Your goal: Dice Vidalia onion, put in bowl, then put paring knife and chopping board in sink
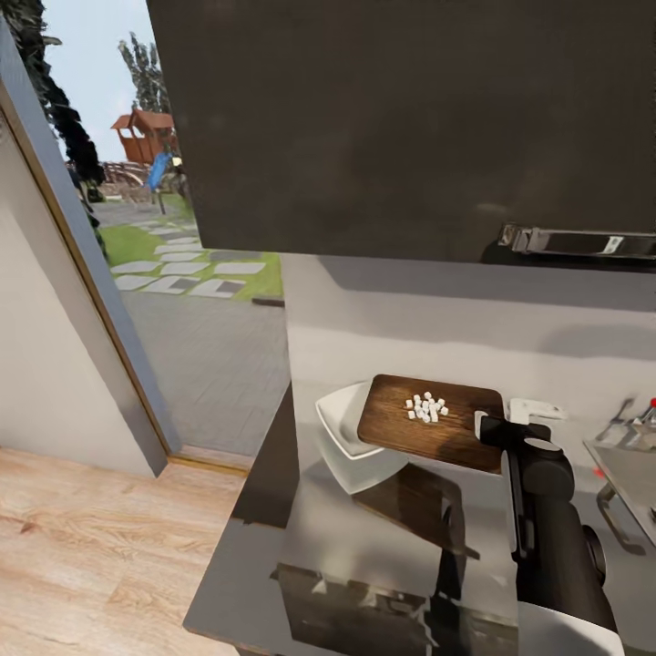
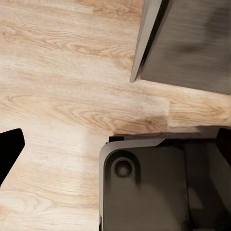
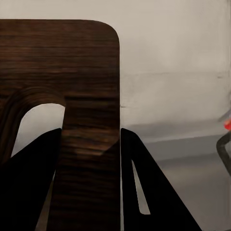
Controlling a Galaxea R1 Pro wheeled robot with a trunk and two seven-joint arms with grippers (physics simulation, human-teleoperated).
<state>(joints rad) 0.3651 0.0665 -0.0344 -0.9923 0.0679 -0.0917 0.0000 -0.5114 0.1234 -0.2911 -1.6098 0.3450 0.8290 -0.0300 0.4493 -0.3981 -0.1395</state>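
We see the chopping board [image 1: 428, 424] lifted above the worktop [image 1: 364, 538], its far-left edge over the bowl [image 1: 344, 426], with free worktop below. White diced onion [image 1: 426, 407] sits on it. Our right gripper [image 3: 91, 144] has its jaws clamped on the board's handle end. The sink [image 1: 629, 474] lies right. Left jaws: open.

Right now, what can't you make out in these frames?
- Sink: head view, cut off by the right edge; paring knife not identifiable.
- Bowl: head view, partly covered by the raised chopping board.
- Diced onion: too small to count.
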